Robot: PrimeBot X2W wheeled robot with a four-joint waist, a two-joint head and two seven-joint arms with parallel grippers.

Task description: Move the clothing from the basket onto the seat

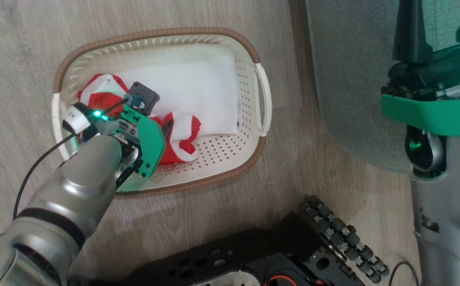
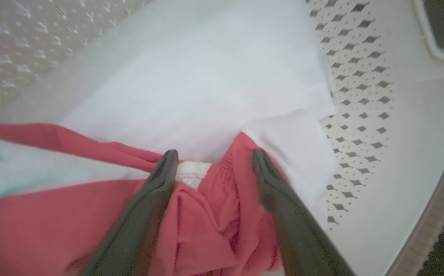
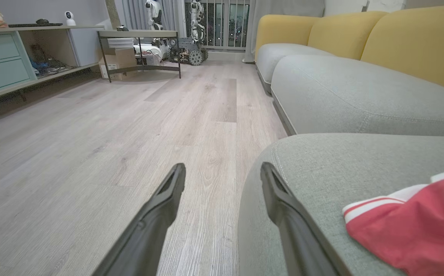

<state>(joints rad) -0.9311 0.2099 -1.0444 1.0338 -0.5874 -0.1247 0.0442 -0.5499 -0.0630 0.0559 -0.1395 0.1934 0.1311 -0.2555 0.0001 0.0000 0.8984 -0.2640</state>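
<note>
The left arm slants down into the basket [image 1: 260, 140], the left gripper [image 2: 214, 155] spread apart over the bunched red clothing [image 2: 206, 222]. The right gripper [image 3: 223, 168] hovers parted by the seat [image 3: 340, 161].

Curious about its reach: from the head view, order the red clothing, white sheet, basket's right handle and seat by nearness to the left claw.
1. Clothing, at the left claw tips.
2. Sheet, just beyond.
3. Handle, farther right.
4. Seat, far right.
</note>
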